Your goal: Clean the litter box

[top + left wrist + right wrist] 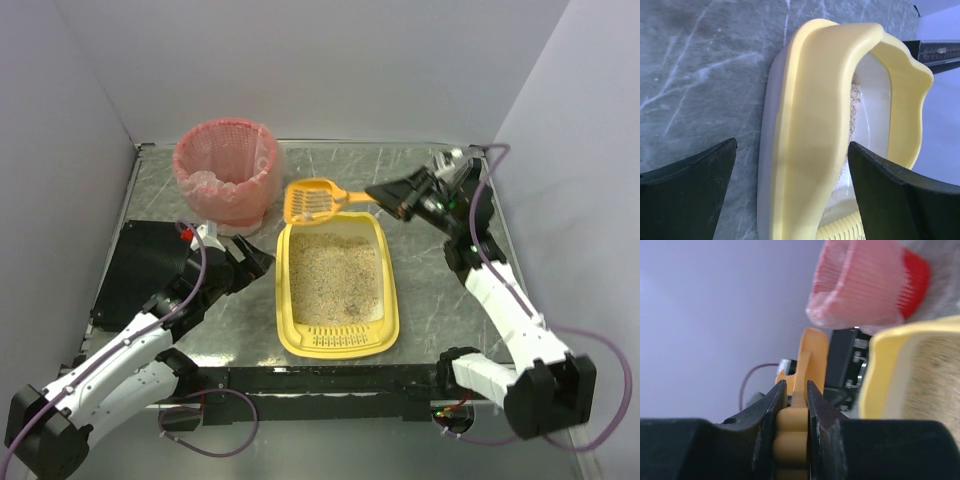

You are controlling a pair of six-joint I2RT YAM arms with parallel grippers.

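Note:
The yellow litter box (385,300) with beige litter lies at the table's middle, its slotted lip at the near end. My right gripper (378,194) is shut on the handle of the orange slotted scoop (312,201), holding it above the box's far end, between box and basket. In the right wrist view the ribbed orange handle (792,437) is pinched between the jaws. My left gripper (262,262) is open, its jaws in the air just left of the box, not closed on it.
A round red mesh basket (226,170) with a pink liner stands at the back left. A black pad (140,268) lies at the left. Grey walls close in on the left, back and right of the table.

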